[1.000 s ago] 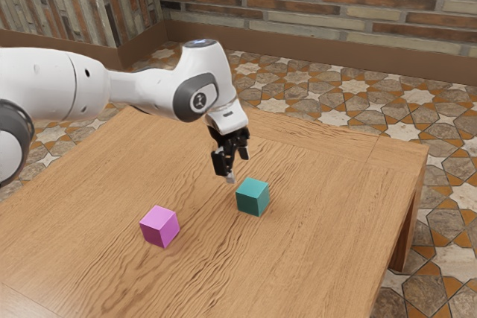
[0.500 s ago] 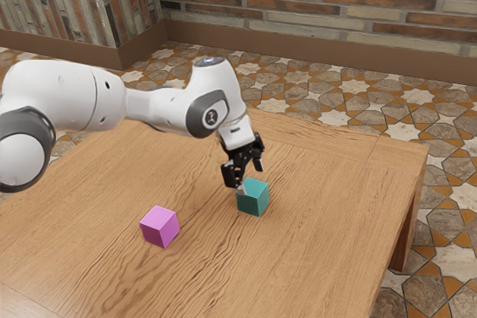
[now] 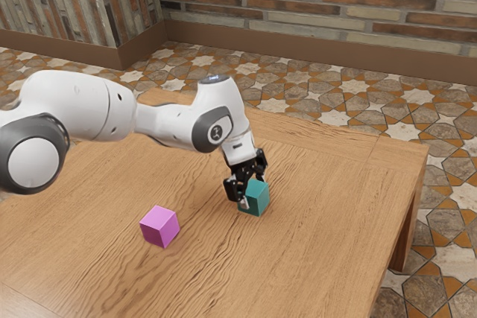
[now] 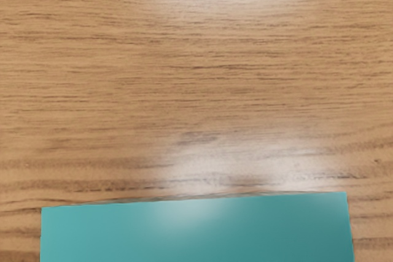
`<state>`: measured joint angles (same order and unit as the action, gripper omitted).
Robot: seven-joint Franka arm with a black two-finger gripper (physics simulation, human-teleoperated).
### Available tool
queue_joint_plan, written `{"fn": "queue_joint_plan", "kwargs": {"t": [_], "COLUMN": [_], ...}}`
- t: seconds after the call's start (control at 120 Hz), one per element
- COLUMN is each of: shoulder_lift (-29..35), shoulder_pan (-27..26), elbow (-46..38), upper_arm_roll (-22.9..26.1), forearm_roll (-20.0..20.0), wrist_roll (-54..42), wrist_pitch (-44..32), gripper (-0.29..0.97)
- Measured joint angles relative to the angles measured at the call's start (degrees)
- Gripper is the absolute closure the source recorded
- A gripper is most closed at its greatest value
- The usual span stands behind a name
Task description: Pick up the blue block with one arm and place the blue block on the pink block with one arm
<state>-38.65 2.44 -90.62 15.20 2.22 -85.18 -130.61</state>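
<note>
The blue-green block [image 3: 258, 199] rests on the wooden table [image 3: 335, 229], right of the middle in the exterior view. My gripper [image 3: 249, 188] has come down over it, open, with one finger [image 3: 241, 197] by the block's left face and the other behind its top edge. I cannot see a squeeze on the block. The wrist view has the block's top face [image 4: 196, 228] directly under my hand, with bare table [image 4: 196, 78] beyond it. A pink block [image 3: 159, 226] sits on the table well to the exterior view's left of the gripper.
The table's far and right edges [image 3: 402, 158] drop to a patterned tile floor [image 3: 417, 102], with a brick wall behind it. My white arm [image 3: 112, 113] stretches over the table's back left part.
My hand has moved toward the exterior view's right and down, from above the table beside the blue-green block to straddling it. Neither block has moved.
</note>
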Motion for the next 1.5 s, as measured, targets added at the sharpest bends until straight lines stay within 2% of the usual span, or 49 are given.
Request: {"fn": "queue_joint_plan", "kwargs": {"t": [0.083, 0.25, 0.558, 0.75, 0.933, 1.3, 1.5], "shoulder_lift": [0.06, 4.13, 28.37, 35.99, 37.2, 37.99, 38.17], "shoulder_pan": [0.01, 0.09, 2.11, 7.13, 7.9, 4.33, 5.37], "elbow": [-0.02, -2.36, -23.85, -32.77, -35.97, -40.01, -41.07], "upper_arm_roll": [-0.05, -0.08, -2.23, -2.59, -2.94, -7.59, -8.29], "forearm_roll": [0.05, 0.21, 2.0, 2.48, 2.13, -0.06, -0.58], "wrist_roll": [-0.19, -0.35, -0.01, 0.11, 0.08, -0.81, -1.45], "wrist_pitch": [-0.19, -0.43, 2.99, 5.4, 4.13, 0.18, -0.67], "gripper": [0.31, 0.41, 0.43, 0.43, 0.42, 0.42, 0.42]}}
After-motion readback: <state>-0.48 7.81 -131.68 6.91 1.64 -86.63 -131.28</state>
